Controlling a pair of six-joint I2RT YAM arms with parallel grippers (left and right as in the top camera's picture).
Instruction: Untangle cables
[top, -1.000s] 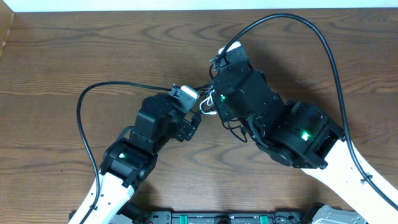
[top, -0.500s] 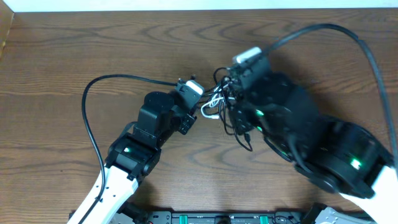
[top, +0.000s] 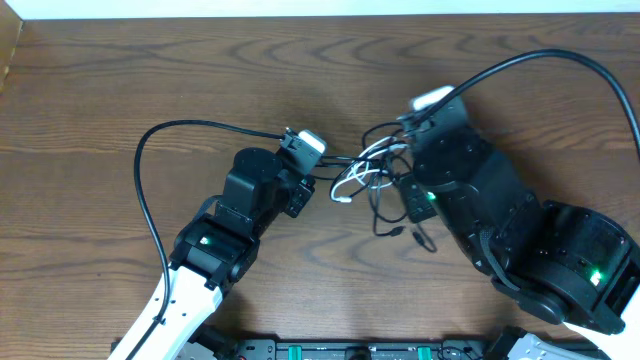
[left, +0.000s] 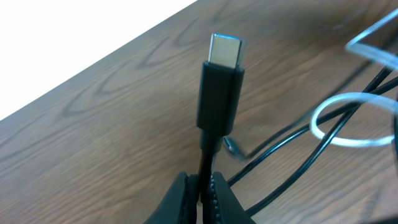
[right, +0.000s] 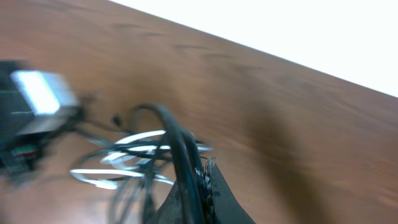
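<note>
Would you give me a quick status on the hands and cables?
Left hand shut on black cable below plug. Right hand shut on cables. Tangle unresolved between them. Nothing obstructing.

The left arm enters from the lower left of the overhead frame and reaches toward the centre. The left gripper has its jaws pressed together on a black cable. The right arm enters from the lower right and points to the upper left. The right gripper, blurred, has its jaws closed on a second black cable.
</note>
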